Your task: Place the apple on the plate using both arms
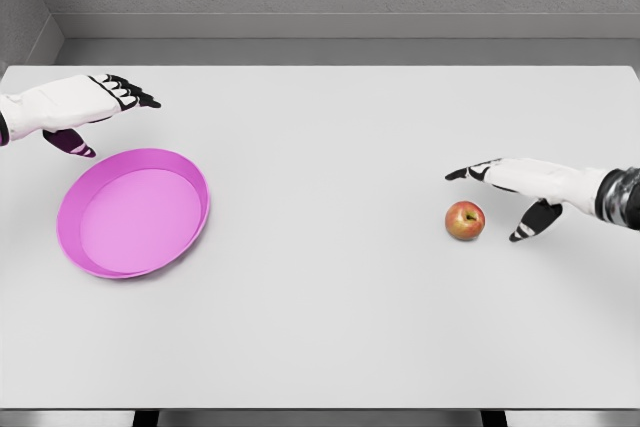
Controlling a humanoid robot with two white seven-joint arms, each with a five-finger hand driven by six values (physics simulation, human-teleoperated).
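Beside the upright apple (pixel 465 220), the right robot hand (pixel 520 187) hovers open, empty, plate (pixel 75 237) well apart.

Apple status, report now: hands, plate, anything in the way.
Left hand open, above the pink plate. Right hand open, beside the apple, not gripping. Apple on the table, plate empty. Nothing between them.

Left hand (pixel 75 107) and right hand (pixel 530 187), both flat, fingers extended.
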